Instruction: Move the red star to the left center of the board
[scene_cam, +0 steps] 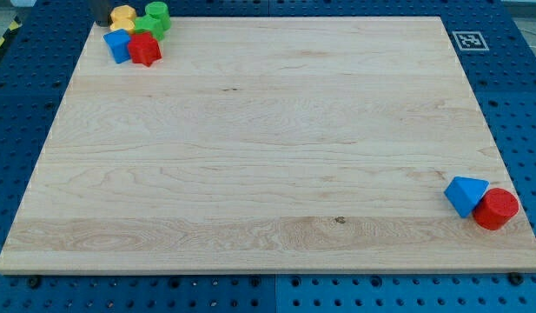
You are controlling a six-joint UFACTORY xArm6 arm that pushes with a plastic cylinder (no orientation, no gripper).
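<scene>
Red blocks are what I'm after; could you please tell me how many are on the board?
2. The red star sits in the cluster at the view's top left, touching a blue block. The red cylinder lies at the bottom right beside a blue triangle. The cluster could hide others.

Worktop point(268, 165): pale wooden board on blue perforated base. My tip is not clearly visible; a dark object sits at the view's top left edge. Beside it, clustered and touching: yellow block point(122, 16), green block point(155, 16), blue block point(117, 44), red star point(145, 49). Well apart, at the view's bottom right: blue block point(465, 195) touching red cylinder point(496, 209).
</scene>
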